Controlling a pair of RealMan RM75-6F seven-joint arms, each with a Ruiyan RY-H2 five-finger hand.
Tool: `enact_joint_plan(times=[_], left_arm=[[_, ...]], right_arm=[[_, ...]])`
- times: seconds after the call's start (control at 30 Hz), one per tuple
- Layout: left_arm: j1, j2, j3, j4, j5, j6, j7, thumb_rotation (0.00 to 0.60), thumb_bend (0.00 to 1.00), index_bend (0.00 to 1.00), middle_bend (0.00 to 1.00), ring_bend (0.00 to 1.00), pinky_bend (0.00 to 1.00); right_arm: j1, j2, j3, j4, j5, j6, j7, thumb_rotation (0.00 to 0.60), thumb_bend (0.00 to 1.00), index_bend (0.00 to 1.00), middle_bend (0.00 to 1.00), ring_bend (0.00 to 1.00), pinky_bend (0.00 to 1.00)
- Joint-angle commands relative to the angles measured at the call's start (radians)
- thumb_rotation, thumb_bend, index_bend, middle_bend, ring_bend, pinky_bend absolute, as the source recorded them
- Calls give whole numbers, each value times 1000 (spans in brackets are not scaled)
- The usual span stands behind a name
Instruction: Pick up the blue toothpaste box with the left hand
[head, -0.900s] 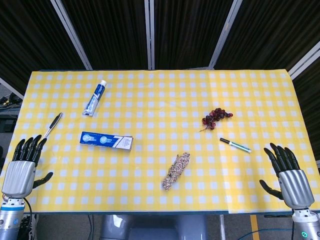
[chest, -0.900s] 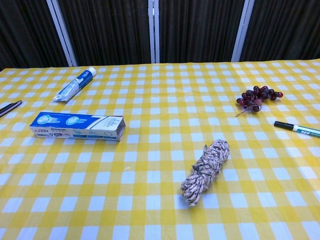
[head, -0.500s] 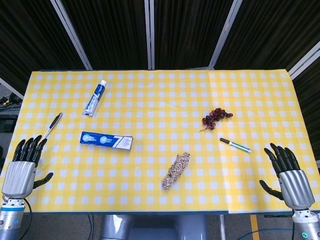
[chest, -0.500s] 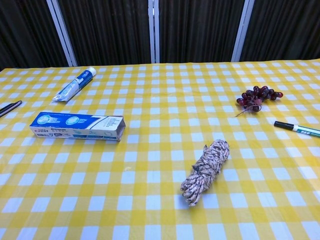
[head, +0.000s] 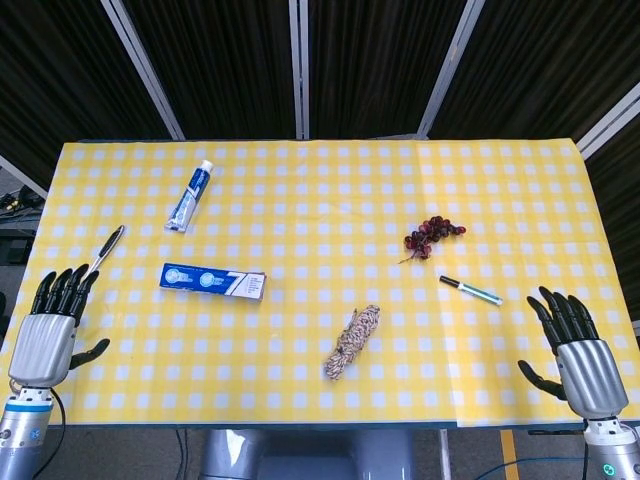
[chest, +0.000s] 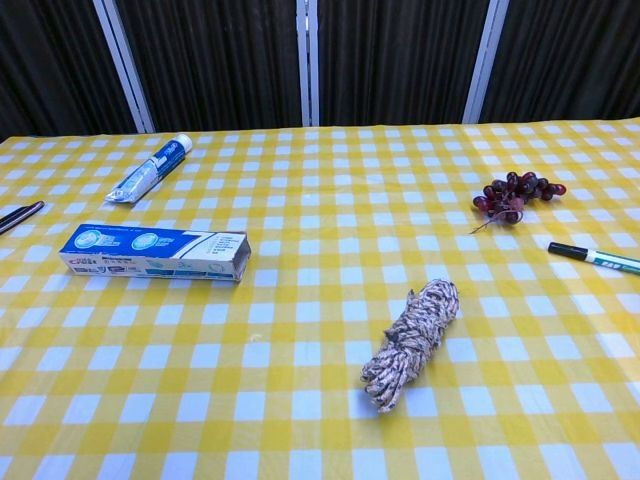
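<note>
The blue toothpaste box (head: 212, 283) lies flat on the yellow checked cloth, left of centre; the chest view shows the box (chest: 153, 253) at its left side. My left hand (head: 50, 325) hovers at the table's front left corner, fingers spread and holding nothing, well left of and nearer than the box. At the front right corner my right hand (head: 577, 350) is likewise spread and empty. Neither hand appears in the chest view.
A toothpaste tube (head: 189, 197) lies behind the box, and a black pen (head: 104, 250) rests near the left edge. A bundle of rope (head: 352, 341) sits front centre. Dark grapes (head: 431, 236) and a green marker (head: 470, 290) lie to the right.
My left hand has shifted slightly to the right and forward, with fingers still spread. The right hand and the objects have not moved.
</note>
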Motion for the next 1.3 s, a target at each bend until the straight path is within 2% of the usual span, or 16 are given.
enact_joint_plan(times=[0.03,0.2,0.37,0.53,0.67,0.73,0.97,1.3], left_arm=[[-29,-2,-31,11,-28,-30,8,600,2,26,0,0,59],[-110,19,-85,12,-122,-165,54,600,4,122,0,25,123],[-182,14,-108,45,-183,-281,108,600,12,169,8,68,168],[-256,-17,-132,89,-269,-399,144,600,18,197,34,93,172],[-301,-34,-148,104,-338,-472,160,600,105,226,67,121,192],[-328,-41,-154,110,-378,-514,178,600,106,230,71,124,196],[-399,-90,-153,136,-496,-582,272,600,107,227,72,125,196],[-479,-180,-142,197,-618,-619,361,600,107,227,72,125,195]], right_arm=[[1,0,-1,0,2,-3,2,600,117,25,0,0,0],[2,3,0,-4,6,-5,10,600,117,31,0,0,0],[4,5,0,-4,10,-12,17,600,117,34,0,0,0],[8,8,2,-4,18,-21,29,600,117,36,0,0,0],[9,12,5,-4,24,-24,40,600,117,37,0,0,0],[10,15,7,-4,28,-26,50,600,117,38,0,0,0],[12,24,10,-2,37,-29,74,600,117,40,0,0,0],[13,31,11,-2,45,-37,94,600,117,43,0,0,0]])
